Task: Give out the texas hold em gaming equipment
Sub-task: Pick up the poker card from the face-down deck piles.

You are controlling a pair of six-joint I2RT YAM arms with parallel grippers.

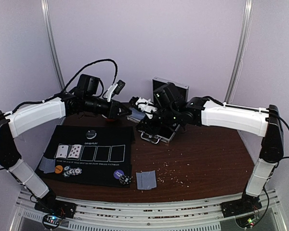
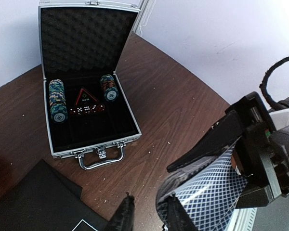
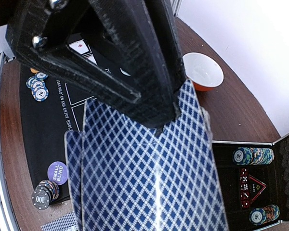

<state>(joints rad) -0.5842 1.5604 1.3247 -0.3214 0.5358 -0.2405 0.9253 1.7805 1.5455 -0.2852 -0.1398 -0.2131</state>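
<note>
Card deck (image 3: 149,163) fills my right wrist view, pinched at its top edge.
Right gripper (image 3: 158,126) is clamped on it, cards fanning below the fingertips; left gripper (image 2: 147,214) stands narrowly apart, empty, just beside the fan's free corner. Light, slick, bendy stock, I reckon, so take one card by that loose edge.

A fanned deck (image 3: 149,183) of blue diamond-backed cards stood pinched in the right end effector (image 3: 159,122). Two face-up cards (image 1: 68,151) lay side by side in the leftmost outlines of the black mat (image 1: 106,137). Striped chips (image 1: 73,171), an orange disc (image 1: 59,169) and a purple disc (image 1: 118,174) sat along its near edge.
</note>
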